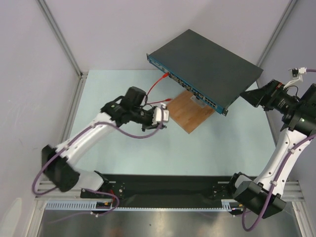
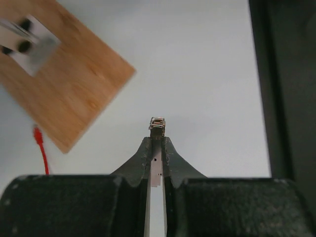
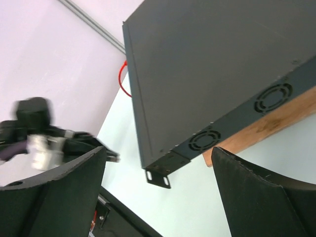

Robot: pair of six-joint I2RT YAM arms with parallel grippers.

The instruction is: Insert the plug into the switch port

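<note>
The switch (image 1: 207, 61) is a flat dark-grey box raised well above a wooden board, its blue front face (image 1: 190, 89) turned toward the left arm. My left gripper (image 1: 164, 121) hovers over the table in front of that face, left of the board. In the left wrist view it (image 2: 157, 140) is shut on a small clear plug (image 2: 157, 123) that sticks out past the fingertips. My right gripper (image 1: 247, 95) is open and empty at the switch's right corner. In the right wrist view its jaws (image 3: 159, 153) stand wide apart, framing the switch's (image 3: 222, 64) mounting ear.
A wooden board (image 1: 192, 112) lies under the switch's front edge, with a metal bracket (image 2: 29, 42) on it. A red cable (image 1: 154, 86) loops from the switch's front face to the table. Frame posts stand at the back corners. A dark strip (image 2: 289, 89) borders the left wrist view.
</note>
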